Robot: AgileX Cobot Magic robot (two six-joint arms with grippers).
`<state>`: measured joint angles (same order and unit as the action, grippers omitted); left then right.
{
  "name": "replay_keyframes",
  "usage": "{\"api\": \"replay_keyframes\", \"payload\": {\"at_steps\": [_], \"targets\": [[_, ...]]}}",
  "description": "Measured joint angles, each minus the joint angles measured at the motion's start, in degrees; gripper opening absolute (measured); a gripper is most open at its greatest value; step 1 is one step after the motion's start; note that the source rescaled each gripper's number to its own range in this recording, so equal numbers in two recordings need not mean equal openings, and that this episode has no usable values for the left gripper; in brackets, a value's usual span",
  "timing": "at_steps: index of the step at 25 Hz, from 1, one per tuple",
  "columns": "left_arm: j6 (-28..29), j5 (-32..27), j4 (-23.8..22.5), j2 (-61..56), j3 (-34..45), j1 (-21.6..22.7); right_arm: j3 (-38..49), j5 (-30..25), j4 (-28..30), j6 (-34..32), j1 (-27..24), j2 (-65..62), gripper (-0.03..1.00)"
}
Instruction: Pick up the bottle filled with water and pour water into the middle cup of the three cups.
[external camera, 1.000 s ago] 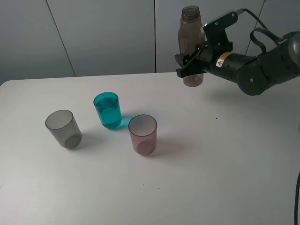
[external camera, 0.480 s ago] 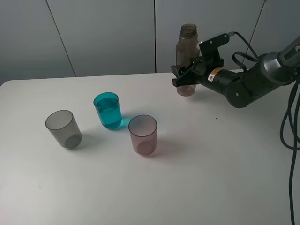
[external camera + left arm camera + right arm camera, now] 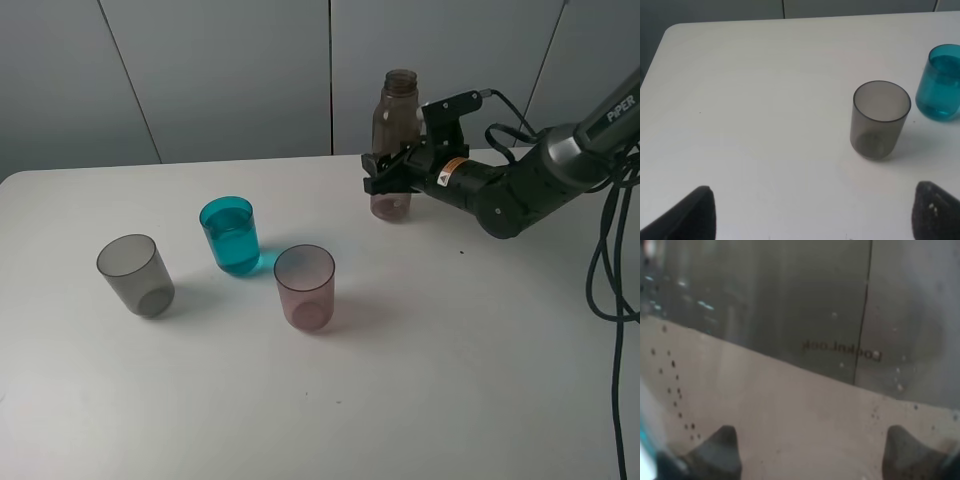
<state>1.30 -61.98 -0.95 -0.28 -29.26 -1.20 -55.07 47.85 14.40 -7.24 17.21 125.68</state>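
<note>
The left jaws stand wide apart, and only their two dark fingertips [image 3: 696, 216] show above the white table [image 3: 750, 100]. Ahead of the jaws, nearer one tip than the other, a smoky grey translucent plastic tumbler [image 3: 881, 122] stands upright. Beyond it, further to that same side, a teal-blue translucent plastic tumbler [image 3: 941, 85] holds liquid. It stands apart from the grey one and is partly cut off by the frame edge.

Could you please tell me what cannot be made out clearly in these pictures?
- High view: the right gripper covers the middle of the bottle; whether water is left inside cannot be told.
- Right wrist view: the bottle fills it, so everything behind is blurred.
- Left wrist view: its edge cuts off the teal cup; the pink cup is outside it.
</note>
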Motion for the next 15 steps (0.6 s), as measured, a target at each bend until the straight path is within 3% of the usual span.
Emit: {"api": "replay_keyframes", "payload": {"at_steps": [6,7,9,10,12,15], "targets": [[0.0,0.0,0.0,0.0,0.0,0.0,0.0,-1.4,0.5,-0.7,0.0,0.0,0.03],[0.0,0.0,0.0,0.0,0.0,0.0,0.0,-1.4,0.8,-1.4,0.0,0.0,0.2],[0.0,0.0,0.0,0.0,0.0,0.0,0.0,-1.7,1.0,-2.6,0.0,0.0,0.71],[0.0,0.0,0.0,0.0,0.0,0.0,0.0,-2.4,1.2,-2.8,0.0,0.0,0.87],[0.0,0.0,0.0,0.0,0.0,0.0,0.0,-4.7,1.4,-3.0,0.0,-0.1,0.97],[0.0,0.0,0.0,0.0,0.0,0.0,0.1,-9.2,1.5,-3.2,0.0,-1.6,0.99]]}}
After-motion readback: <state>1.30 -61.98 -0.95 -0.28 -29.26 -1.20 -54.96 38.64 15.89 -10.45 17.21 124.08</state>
